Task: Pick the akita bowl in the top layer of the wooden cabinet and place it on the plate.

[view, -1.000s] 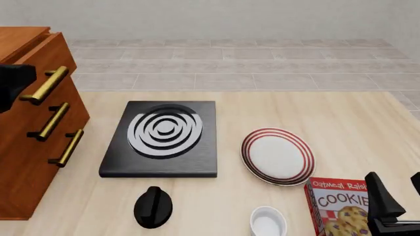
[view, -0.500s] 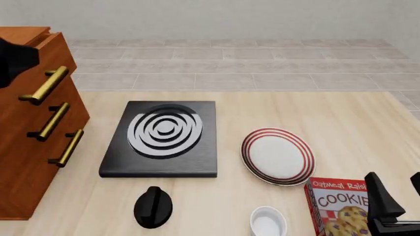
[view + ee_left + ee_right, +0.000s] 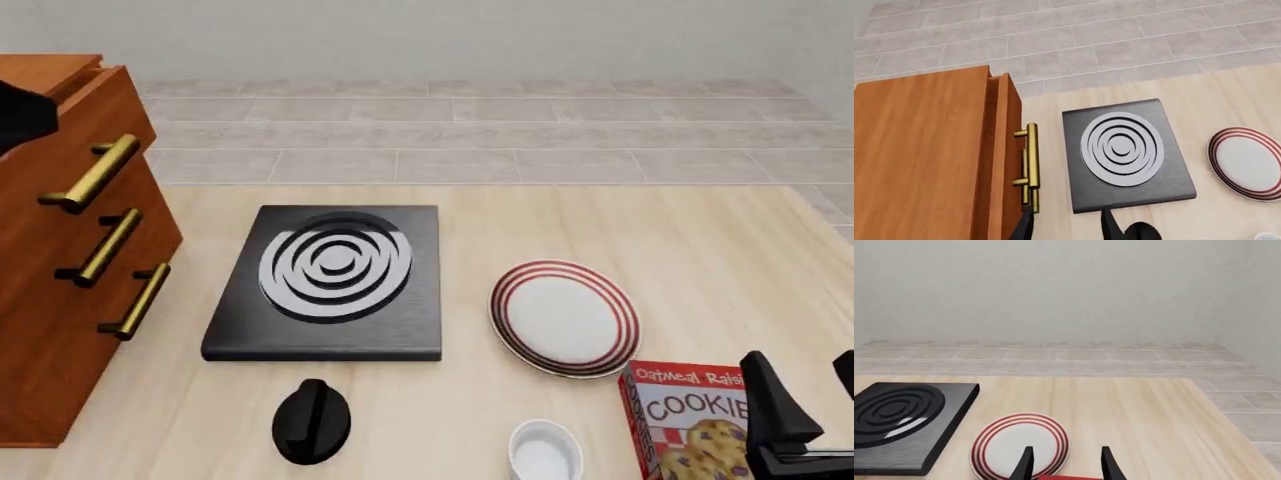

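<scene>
The wooden cabinet (image 3: 54, 300) stands at the table's left edge. Its top layer (image 3: 131, 120) carries a brass bar handle (image 3: 91, 172) and shows no inside, so the akita bowl is hidden. In the left wrist view my left gripper (image 3: 1066, 227) hovers open above the cabinet's front (image 3: 1004, 165), near the brass handle (image 3: 1031, 165), holding nothing. In the front view only its black body (image 3: 19, 115) shows. The red-striped plate (image 3: 565, 317) lies right of centre. My right gripper (image 3: 807, 400) stays open and empty at the near right, with the plate (image 3: 1019, 445) just beyond its fingertips.
A black stove slab (image 3: 327, 280) with white rings lies between cabinet and plate. Near the front edge are a black knob-shaped object (image 3: 311, 420), a small white ramekin (image 3: 545, 452) and a cookie box (image 3: 687, 425) beside the right gripper.
The left arm's black body has risen from beside the top handle to the cabinet's top corner. The right arm and the table objects have not moved.
</scene>
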You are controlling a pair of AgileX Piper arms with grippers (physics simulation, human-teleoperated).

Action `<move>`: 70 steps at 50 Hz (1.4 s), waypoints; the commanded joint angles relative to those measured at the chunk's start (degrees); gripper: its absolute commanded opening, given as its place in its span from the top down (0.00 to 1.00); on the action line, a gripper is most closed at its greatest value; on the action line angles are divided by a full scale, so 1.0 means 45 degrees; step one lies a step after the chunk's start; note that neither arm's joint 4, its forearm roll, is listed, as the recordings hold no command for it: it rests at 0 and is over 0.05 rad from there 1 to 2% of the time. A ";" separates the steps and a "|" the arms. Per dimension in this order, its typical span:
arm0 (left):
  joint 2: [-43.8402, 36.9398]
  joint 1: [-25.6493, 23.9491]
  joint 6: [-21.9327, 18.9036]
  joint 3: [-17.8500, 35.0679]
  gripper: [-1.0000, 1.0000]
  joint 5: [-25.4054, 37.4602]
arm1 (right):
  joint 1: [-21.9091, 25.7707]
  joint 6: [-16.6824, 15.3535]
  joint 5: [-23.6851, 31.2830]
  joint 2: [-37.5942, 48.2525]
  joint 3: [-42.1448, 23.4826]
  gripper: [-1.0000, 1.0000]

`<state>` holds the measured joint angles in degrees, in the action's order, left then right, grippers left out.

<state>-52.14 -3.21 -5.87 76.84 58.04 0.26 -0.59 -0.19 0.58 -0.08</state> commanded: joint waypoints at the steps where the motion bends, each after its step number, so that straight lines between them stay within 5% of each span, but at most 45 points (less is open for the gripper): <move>1: 0.0005 0.0745 -0.0525 0.0066 0.00 0.0380 | 0.0042 -0.0030 0.0030 -0.0040 -0.0005 0.00; 40: 0.0227 0.2638 -0.1907 -0.1357 0.00 -0.0232 | 0.0057 -0.0121 -0.0021 0.0041 0.0006 0.00; 70: 0.0309 0.4052 -0.4071 -0.2701 0.00 -0.1232 | 0.0020 -0.0151 0.0048 0.0007 0.0010 0.00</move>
<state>-50.86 13.20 -21.37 66.51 53.71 0.41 -1.20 -0.03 0.57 -0.04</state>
